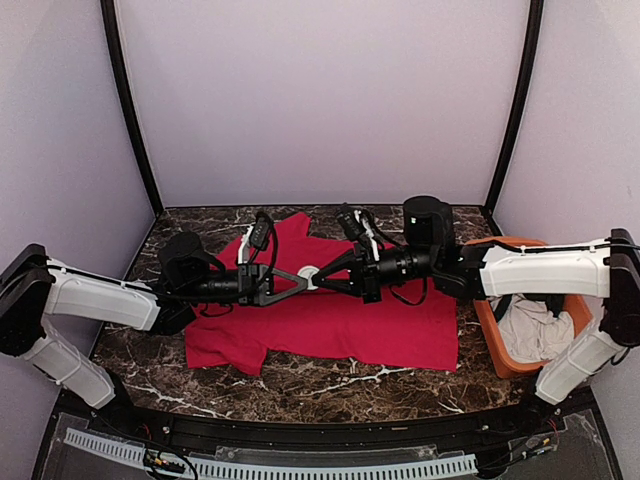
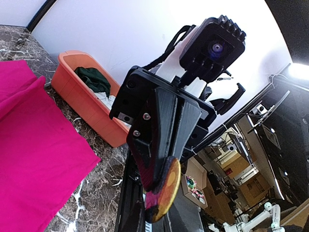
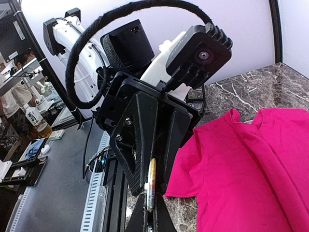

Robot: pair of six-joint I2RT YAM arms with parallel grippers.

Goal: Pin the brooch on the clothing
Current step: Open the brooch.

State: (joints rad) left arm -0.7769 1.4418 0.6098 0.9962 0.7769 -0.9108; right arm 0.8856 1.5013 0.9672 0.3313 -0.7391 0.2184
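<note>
The brooch (image 1: 308,277), a small round disc with an orange, yellow and pink face (image 2: 166,188), hangs in the air between both grippers, above the red T-shirt (image 1: 340,320). My right gripper (image 3: 151,212) is shut on its lower edge, where it shows edge-on (image 3: 151,186). My left gripper (image 1: 300,280) comes from the opposite side, its fingers (image 3: 137,166) drawn in narrowly on either side of the disc, one touching its white back. The shirt lies flat on the marble table, seen also in both wrist views (image 2: 34,145) (image 3: 256,169).
An orange basket (image 1: 485,330) stands at the table's right, right of the shirt. It holds a white cloth (image 1: 535,330) and a dark green garment (image 2: 94,79). Black frame posts rise at the back corners.
</note>
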